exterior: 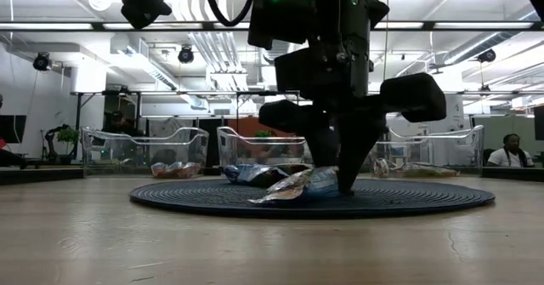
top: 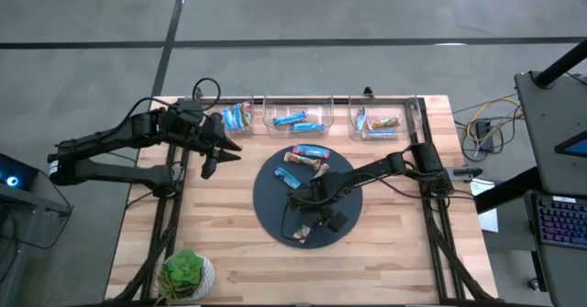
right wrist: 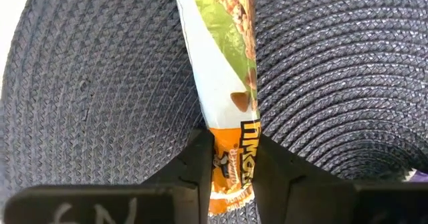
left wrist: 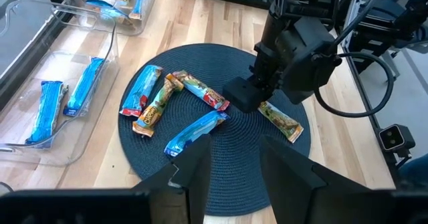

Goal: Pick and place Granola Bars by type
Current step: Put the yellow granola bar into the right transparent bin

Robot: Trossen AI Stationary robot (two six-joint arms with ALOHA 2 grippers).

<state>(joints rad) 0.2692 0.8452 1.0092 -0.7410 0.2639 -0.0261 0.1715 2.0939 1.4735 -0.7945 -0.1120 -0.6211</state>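
Several granola bars lie on a dark round woven mat (top: 275,211): a blue one (left wrist: 197,130), a blue one with a red end (left wrist: 142,89), a brown-tan one (left wrist: 157,103) and a blue-red one (left wrist: 200,90). My right gripper (right wrist: 234,167) points down over the mat's near half, shut on a white, green and orange bar (right wrist: 224,57). My left gripper (left wrist: 234,174) hangs open above the table, left of the mat, nothing between its fingers. My right gripper pinches the bar's orange end (right wrist: 233,158) between its two fingers (right wrist: 198,167), one on each long edge. The fingers come from above, pointing down, and lie across the bar. The bar lies flat on the mat, the rest of it reaching out beyond the fingers.
Three clear bins stand along the far edge: the left one (top: 240,116) and the middle one (top: 298,119) hold blue bars, the right one (top: 381,121) a green-tan one along with blue ones. A small potted plant (top: 186,275) sits at the near left corner.
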